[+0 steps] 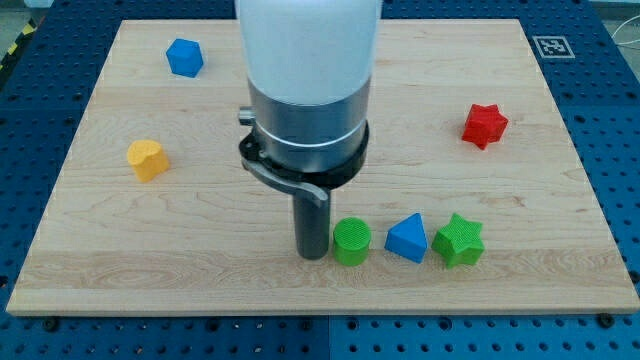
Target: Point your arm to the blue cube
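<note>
Tip (311, 256) of my bare dark rod, gripping nothing, is resting beside a green plastic cylinder (351, 241) | sliding toward the view's upper left looks best for reaching the blue plastic cube (185, 57) | yellow plastic block (147, 159) is sitting near that path.

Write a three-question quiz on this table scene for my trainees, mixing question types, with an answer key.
1. True or false: my tip touches the blue cube.
2. Which block is nearest my tip? A) red star B) green cylinder C) yellow block
3. Name the block between the green cylinder and the green star.

Key:
1. False; the cube sits far off at the view's top left.
2. B
3. The blue triangle.
</note>
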Available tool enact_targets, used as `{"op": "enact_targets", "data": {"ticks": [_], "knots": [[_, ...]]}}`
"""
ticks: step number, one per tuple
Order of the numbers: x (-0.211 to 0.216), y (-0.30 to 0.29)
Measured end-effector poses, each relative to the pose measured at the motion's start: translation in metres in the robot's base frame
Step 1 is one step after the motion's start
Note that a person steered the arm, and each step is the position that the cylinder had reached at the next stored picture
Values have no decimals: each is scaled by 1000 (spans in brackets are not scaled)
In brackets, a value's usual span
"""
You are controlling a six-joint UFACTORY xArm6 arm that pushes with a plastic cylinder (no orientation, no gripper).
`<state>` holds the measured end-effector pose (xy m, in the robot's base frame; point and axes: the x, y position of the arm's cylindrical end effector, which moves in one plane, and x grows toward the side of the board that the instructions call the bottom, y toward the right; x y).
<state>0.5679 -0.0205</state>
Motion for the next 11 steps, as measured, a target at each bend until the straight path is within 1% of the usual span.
{"op": "enact_targets", "data": {"ticks": [1,2,3,5,6,8,10,11], "knots": [[-4,-31],[-25,-70],[-55,-103],[-122,-106],[-150,-123],[-213,-198],[-298,-270],[-336,-266]]}}
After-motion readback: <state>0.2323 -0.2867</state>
